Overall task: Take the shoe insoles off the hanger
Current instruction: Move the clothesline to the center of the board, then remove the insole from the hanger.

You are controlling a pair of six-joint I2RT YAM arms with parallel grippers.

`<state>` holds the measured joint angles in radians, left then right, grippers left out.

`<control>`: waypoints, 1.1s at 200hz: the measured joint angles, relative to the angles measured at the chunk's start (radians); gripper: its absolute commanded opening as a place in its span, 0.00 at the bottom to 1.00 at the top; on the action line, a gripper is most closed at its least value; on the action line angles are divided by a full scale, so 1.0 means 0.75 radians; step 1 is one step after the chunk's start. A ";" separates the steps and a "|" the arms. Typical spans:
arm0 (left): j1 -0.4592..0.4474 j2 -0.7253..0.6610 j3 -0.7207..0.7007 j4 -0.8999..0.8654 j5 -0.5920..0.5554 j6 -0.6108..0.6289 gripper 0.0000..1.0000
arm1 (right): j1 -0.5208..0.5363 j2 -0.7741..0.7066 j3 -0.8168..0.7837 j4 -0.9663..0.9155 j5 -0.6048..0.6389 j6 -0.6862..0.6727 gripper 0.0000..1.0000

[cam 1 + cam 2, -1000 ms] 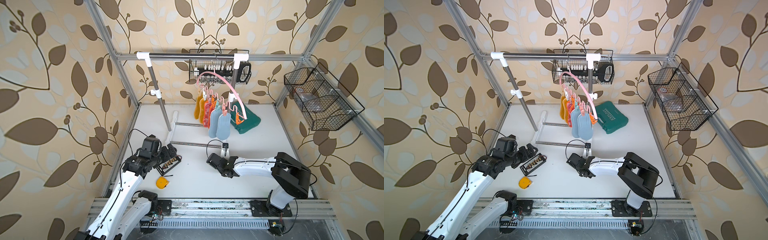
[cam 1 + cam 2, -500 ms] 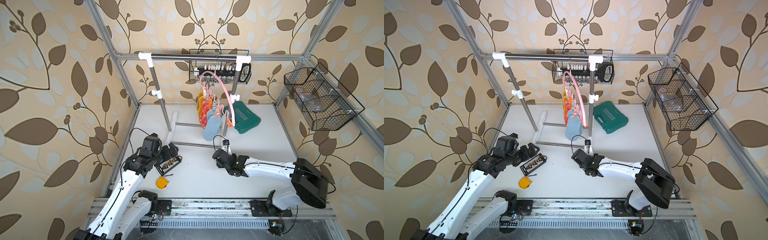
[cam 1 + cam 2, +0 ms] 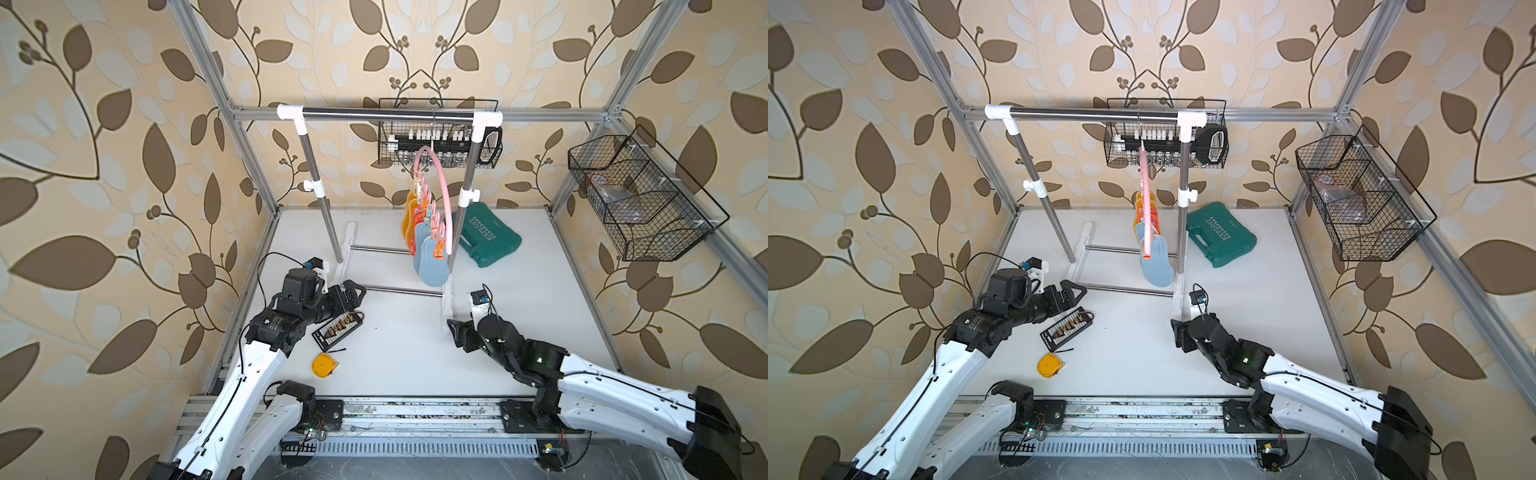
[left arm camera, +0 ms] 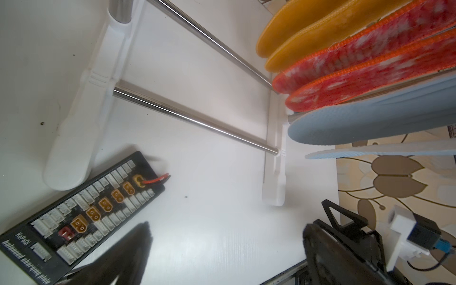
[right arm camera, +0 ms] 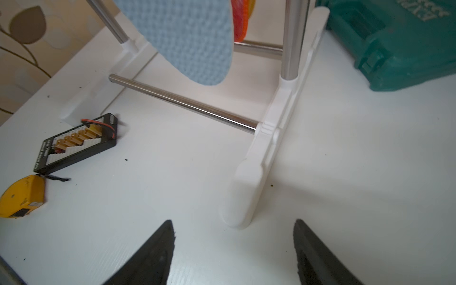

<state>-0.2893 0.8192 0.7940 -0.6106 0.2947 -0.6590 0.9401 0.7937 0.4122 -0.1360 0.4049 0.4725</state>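
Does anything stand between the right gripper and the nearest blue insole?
Nothing visible blocks it. The right gripper, open, faces the nearest blue insole through open air; the rack's white foot lies low below that line, its steel upright beside it.

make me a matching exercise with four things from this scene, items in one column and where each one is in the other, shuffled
Column one
1. small round yellow tape measure
2. teal plastic tool case
3. flat black charging board with orange connectors
4. pale blue-grey foot-shaped insoles

Column two
a. hanging from the thin pink plastic hanger
b. on the white table, nearest its front edge
c. on the table, right beside the left gripper
d. on the table at the back, beside a post of the steel-and-white garment rack

Pairs: 1-b, 2-d, 3-c, 4-a
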 measured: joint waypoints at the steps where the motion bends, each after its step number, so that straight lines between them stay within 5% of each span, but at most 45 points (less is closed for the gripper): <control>1: 0.000 0.001 0.000 0.001 0.001 0.000 0.99 | 0.000 -0.013 -0.006 0.003 -0.005 -0.009 0.76; 40: 0.000 -0.020 0.000 0.010 0.011 0.005 0.99 | 0.000 -0.293 -0.108 0.165 -0.116 -0.307 0.81; 74: 0.000 -0.017 0.001 0.011 0.038 0.009 0.99 | 0.000 -0.326 -0.134 0.358 -0.203 -0.516 0.88; 173: 0.000 0.018 0.044 -0.012 0.099 0.044 0.99 | -0.133 0.169 0.156 0.637 -0.429 -0.780 0.87; 220: 0.000 -0.026 0.043 -0.052 0.096 0.044 0.99 | -0.215 0.364 0.313 0.692 -0.598 -0.778 0.74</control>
<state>-0.2893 0.7998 0.8265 -0.6495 0.3664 -0.6258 0.7792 1.0668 0.6468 0.3828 -0.0437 -0.1108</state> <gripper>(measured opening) 0.989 0.754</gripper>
